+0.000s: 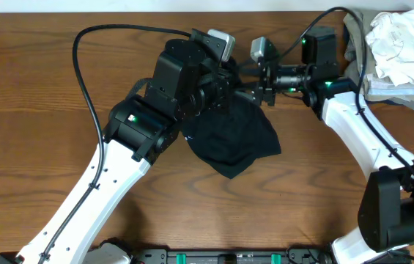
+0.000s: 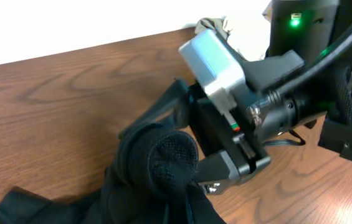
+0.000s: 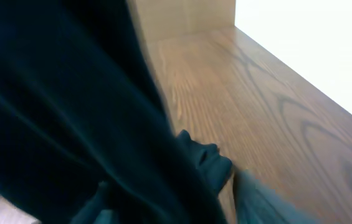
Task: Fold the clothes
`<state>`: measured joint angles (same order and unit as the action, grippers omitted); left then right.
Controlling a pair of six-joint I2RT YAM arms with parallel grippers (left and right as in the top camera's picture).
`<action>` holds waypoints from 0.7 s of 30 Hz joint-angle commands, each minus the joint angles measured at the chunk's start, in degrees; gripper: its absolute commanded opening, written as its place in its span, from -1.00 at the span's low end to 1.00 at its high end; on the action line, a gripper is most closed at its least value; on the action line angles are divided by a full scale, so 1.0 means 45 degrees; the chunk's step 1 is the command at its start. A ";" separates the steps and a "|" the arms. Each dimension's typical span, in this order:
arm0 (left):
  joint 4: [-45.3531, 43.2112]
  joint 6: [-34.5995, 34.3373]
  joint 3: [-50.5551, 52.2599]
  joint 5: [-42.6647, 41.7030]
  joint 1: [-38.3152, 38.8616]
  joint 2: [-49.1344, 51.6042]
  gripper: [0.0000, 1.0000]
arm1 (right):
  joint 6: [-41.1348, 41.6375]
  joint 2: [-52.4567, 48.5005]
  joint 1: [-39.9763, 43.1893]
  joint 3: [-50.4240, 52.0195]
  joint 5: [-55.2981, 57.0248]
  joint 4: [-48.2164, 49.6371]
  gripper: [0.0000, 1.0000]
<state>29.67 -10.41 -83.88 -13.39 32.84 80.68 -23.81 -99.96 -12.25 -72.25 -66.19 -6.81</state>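
The left gripper (image 1: 221, 92) is pinching the shirt (image 1: 232, 143) tight, lifting a bunched edge while the rest is draping onto the table's (image 1: 45, 73) middle. The right gripper (image 1: 254, 94) is pressing into that fabric, probably seeking a second hold; fabric is hiding whether it is gripping.

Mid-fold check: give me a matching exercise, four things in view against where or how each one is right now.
Things:
1. black t-shirt
2. white cloth
3. grey garments
4. left end effector

Places or states:
A. crumpled at the table's far right corner
B. shut on dark fabric
C. bunched mid-table, below where the two arms meet
D. lying under the white heap

Pairs: 1-C, 2-A, 3-D, 4-B
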 commanded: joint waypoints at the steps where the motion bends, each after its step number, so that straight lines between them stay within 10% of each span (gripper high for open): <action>1: 0.0068 0.0447 -0.0189 -0.0058 -0.0024 -0.0238 -0.88 | 0.0865 0.0000 -0.0010 -0.0005 -0.0563 0.0355 -0.81; 9: 0.1137 0.0447 -0.0185 0.1477 -0.1535 -0.0121 -0.86 | 0.3915 0.0345 0.2113 -0.0136 0.0758 0.1379 -0.98; 21: 0.2176 0.2997 -0.0175 0.1564 -0.4439 0.2987 -0.14 | 0.4192 0.0427 0.3385 -0.0136 0.4031 0.0296 -0.98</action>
<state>38.61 -2.00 -83.99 -7.07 14.24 89.25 -5.43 -99.33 4.14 -72.25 -52.10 -4.78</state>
